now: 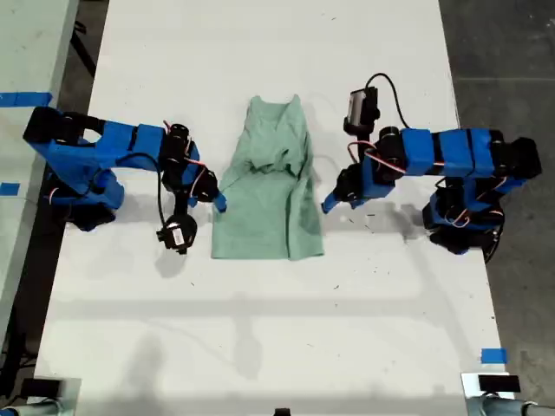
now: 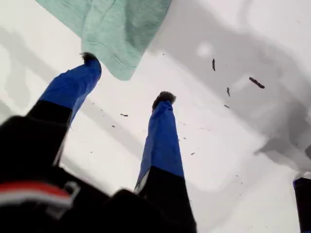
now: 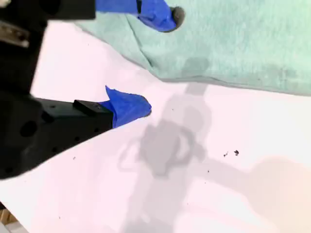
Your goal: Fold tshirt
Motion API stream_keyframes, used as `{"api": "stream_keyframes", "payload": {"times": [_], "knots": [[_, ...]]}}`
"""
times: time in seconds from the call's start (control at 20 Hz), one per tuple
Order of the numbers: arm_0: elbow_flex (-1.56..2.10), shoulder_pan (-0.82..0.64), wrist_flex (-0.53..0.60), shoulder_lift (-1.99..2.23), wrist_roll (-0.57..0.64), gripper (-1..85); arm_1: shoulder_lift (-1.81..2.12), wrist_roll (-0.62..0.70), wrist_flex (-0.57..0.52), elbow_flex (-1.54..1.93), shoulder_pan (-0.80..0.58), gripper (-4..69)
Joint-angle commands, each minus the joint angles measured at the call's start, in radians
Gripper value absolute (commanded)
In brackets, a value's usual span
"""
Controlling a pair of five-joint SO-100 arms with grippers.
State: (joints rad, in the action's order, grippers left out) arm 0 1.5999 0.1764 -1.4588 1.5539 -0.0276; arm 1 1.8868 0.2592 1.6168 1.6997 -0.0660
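White tabletop (image 1: 260, 329) carries the tshirt (image 1: 270, 186), lying lengthwise between both arms, partly folded and rumpled near the collar. My first claw (image 2: 127, 77) and second claw (image 3: 150, 63) are both released, empty, each at a shirt edge. Pinch only the top layer and fold evenly.

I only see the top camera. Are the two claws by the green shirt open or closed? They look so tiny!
Observer: My first claw is open. The first wrist view shows bare table between its fingers.
Operator: Is it touching the shirt?
Observer: One fingertip sits right at a corner of the tshirt. I cannot tell if they touch.
Operator: And the other claw?
Observer: My second claw is open too. In the second wrist view, one of its fingers is over the cloth and the other is over the table.
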Motion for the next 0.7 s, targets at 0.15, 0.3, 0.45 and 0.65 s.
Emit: {"api": "stream_keyframes", "payload": {"times": [0.15,0.3,0.45,0.65], "knots": [[0.083,0.020,0.161,-0.061,-0.092,22.6,0.067,-0.002,-0.021,0.005,0.008,22.6],[0.202,0.000,0.330,-0.112,-0.110,22.4,0.077,-0.017,-0.025,0.015,0.025,22.7],[0.287,-0.017,0.503,-0.193,-0.129,18.6,0.106,-0.035,-0.028,0.041,0.040,22.7],[0.267,-0.017,0.503,-0.204,-0.146,0.2,0.137,-0.040,-0.040,0.078,0.041,22.7]]}}
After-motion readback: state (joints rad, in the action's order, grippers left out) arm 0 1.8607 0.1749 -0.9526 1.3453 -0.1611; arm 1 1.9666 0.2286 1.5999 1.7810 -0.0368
